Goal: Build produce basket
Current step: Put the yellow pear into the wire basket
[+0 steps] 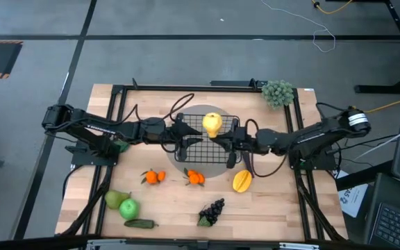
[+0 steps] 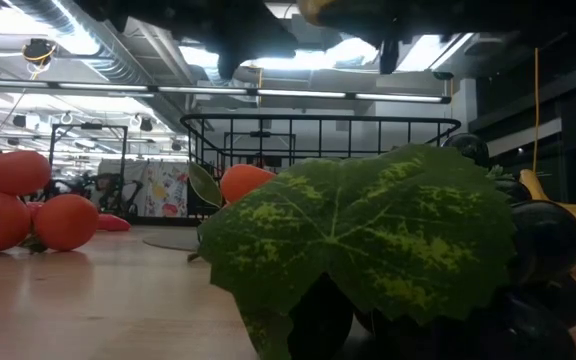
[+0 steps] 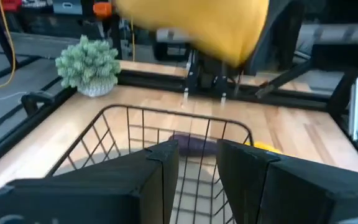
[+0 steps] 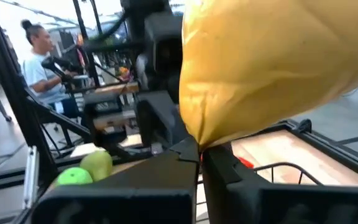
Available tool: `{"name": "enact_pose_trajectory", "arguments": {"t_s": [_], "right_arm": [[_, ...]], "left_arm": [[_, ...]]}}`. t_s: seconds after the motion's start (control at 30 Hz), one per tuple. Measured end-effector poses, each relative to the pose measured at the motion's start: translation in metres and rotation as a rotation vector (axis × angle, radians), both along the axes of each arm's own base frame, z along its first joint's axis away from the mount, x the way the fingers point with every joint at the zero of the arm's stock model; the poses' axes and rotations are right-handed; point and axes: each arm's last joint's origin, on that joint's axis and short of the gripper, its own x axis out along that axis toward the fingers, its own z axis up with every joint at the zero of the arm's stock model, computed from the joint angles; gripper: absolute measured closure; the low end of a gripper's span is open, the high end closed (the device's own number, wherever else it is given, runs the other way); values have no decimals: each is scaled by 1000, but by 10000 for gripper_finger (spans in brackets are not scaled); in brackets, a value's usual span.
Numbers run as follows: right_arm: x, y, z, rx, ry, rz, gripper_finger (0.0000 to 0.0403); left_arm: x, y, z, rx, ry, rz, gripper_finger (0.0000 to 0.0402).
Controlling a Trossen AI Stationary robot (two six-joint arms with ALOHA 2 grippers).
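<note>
The black wire basket (image 1: 203, 142) stands mid-table on a grey disc. My right gripper (image 1: 222, 134) is shut on a yellow fruit (image 1: 212, 124) above the basket; the fruit fills the right wrist view (image 4: 272, 62) and shows in the left wrist view (image 3: 197, 25). My left gripper (image 3: 197, 165) is over the basket's left rim, its fingers a little apart; I cannot tell whether they touch the wire. A purple eggplant (image 3: 191, 144) lies just right of the basket (image 3: 166, 124). My right gripper pinches the yellow fruit's narrow lower end (image 4: 199, 142) between its two fingers. The fingers come level from the table's right side. The fruit rises above the fingers, lifted clear over the basket.
On the table nearer me lie oranges (image 1: 153, 177) (image 1: 195, 178), a yellow fruit (image 1: 242, 181), a pear (image 1: 114, 200), a green apple (image 1: 128, 208), a dark cucumber (image 1: 139, 223) and grapes (image 1: 212, 211). A grey-green bushy cluster (image 1: 278, 92) stands at the far right. A person (image 4: 39, 43) is beyond the table.
</note>
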Motion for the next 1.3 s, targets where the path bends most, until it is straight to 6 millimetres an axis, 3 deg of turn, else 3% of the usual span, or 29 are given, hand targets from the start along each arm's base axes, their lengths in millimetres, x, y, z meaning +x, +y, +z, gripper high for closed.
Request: {"name": "enact_pose_trajectory", "arguments": {"t_s": [0.3, 0.67, 0.8, 1.3], "right_arm": [[13, -4, -1, -25, 10, -19, 403], [13, -3, 0, -24, 2, -19, 403], [13, -2, -1, -24, 6, -9, 403], [13, -1, 0, -21, -3, 20, 403]], "left_arm": [[0, -3, 2, -8, -22, -50, 304], [0, -3, 3, -26, -29, -26, 250], [0, -1, 3, -22, -31, 35, 248], [3, -3, 6, -31, -85, -31, 248]]}}
